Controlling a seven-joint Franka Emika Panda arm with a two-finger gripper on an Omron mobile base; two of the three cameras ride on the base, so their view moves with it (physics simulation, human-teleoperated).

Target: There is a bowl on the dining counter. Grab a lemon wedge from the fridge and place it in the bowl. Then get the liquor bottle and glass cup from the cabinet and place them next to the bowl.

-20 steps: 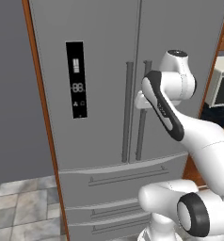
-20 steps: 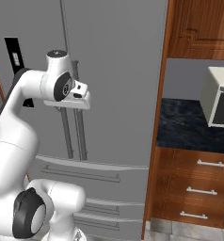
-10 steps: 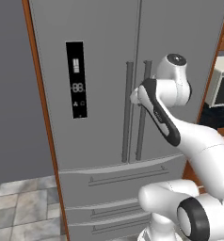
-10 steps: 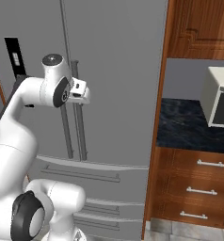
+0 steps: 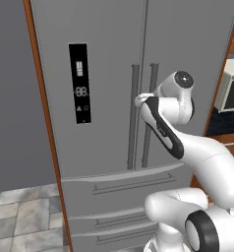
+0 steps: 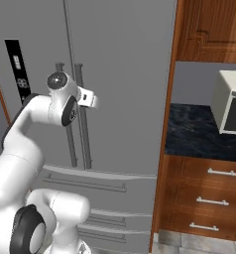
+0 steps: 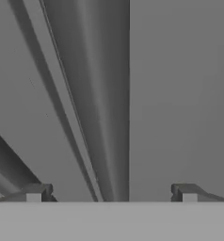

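Grey fridge (image 5: 114,98) doors fill the scene ahead of you, both shut. Your gripper (image 7: 111,192) stands wide with nothing between its fingertips (image 7: 36,192). In the hand view a bar handle (image 7: 102,94) runs straight out from between the tips, close in front, though you cannot tell from there whether the tips touch it.

From the left base view the hand sits against the two bar handles where the doors meet, and the arm covers the upper part of the right one, so the fingers themselves are hidden. From the right base view you see the hand (image 6: 87,97) reaching in at the same handles (image 6: 82,114) from their near side.

Beyond the hand to the left, the black display panel (image 5: 79,82) shows whole in the left base view and is partly hidden by the arm in the right one. Below the hand lie the drawers (image 5: 129,184). Off to the right, the right base view adds a brown wooden cabinet (image 6: 209,30), a dark counter (image 6: 194,134) and a microwave (image 6: 231,101), cut off at the edge.
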